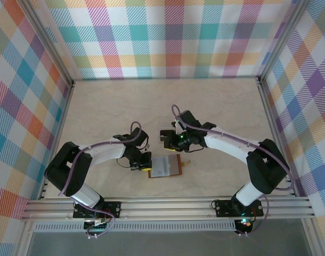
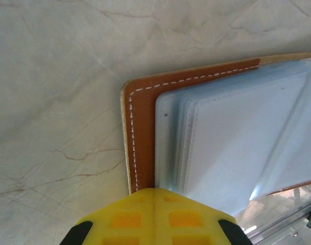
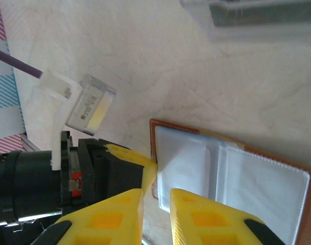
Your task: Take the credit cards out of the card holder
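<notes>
Step in hand: first grab at the pockets. The card holder (image 1: 165, 167) lies opened flat, grey inside up. No card is out on the table (image 1: 216, 106), so the task looks barely begun.
Card holder position: near edge of the table, about 6 o'clock from its middle, between the two grippers.
Credit cards: I cannot tell them apart from the pale pocket sleeves (image 2: 237, 143); presumably they are inside.
Left gripper (image 2: 154, 217): jaws closed tight with nothing between them. The tip touches the holder's brown border at its 9 o'clock, which reads as a hold-down.
Right gripper (image 3: 156, 196): jaws narrow, a slim gap, nothing seen clamped. It stands just beyond the holder's 12 o'clock edge, well above the table.
Next move (judgement): the right fingers must catch a card edge alone, not the sleeve, and draw it out while the left pins the leather.
In the way: stacked, slippery-looking sleeves, and the left fingertip close by at the 9 o'clock edge.
Surroundings: aluminium rail (image 1: 173, 205) at 6 o'clock, plaid walls (image 1: 168, 37) around.
</notes>
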`<action>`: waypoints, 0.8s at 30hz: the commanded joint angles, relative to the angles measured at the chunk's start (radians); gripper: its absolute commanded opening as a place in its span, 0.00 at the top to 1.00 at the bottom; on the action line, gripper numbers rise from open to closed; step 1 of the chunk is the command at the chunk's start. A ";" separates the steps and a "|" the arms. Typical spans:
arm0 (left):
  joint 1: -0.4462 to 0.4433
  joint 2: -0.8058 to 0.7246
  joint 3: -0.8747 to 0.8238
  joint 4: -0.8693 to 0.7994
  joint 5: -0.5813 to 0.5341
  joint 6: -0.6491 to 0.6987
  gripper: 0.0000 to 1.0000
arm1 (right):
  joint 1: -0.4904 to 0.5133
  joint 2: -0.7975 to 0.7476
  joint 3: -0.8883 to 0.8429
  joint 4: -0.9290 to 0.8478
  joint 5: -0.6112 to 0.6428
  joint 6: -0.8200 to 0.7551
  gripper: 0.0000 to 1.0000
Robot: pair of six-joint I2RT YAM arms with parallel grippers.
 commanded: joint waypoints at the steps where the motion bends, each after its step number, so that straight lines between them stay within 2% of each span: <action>1: 0.007 -0.006 -0.048 0.023 0.017 -0.011 0.95 | 0.032 0.033 -0.021 0.035 -0.059 0.064 0.79; 6: 0.007 0.008 -0.075 0.060 0.021 -0.022 0.96 | 0.078 0.089 -0.041 0.092 -0.105 0.098 0.85; 12: 0.007 0.020 -0.068 0.078 0.017 -0.013 0.96 | 0.106 0.190 0.007 0.115 -0.142 0.085 0.87; 21: 0.023 -0.006 -0.085 0.101 -0.003 -0.004 0.97 | 0.128 0.298 0.027 0.141 -0.179 0.082 0.84; 24: 0.023 0.001 -0.087 0.106 0.004 -0.004 0.97 | 0.133 0.306 0.044 0.067 -0.119 0.060 0.83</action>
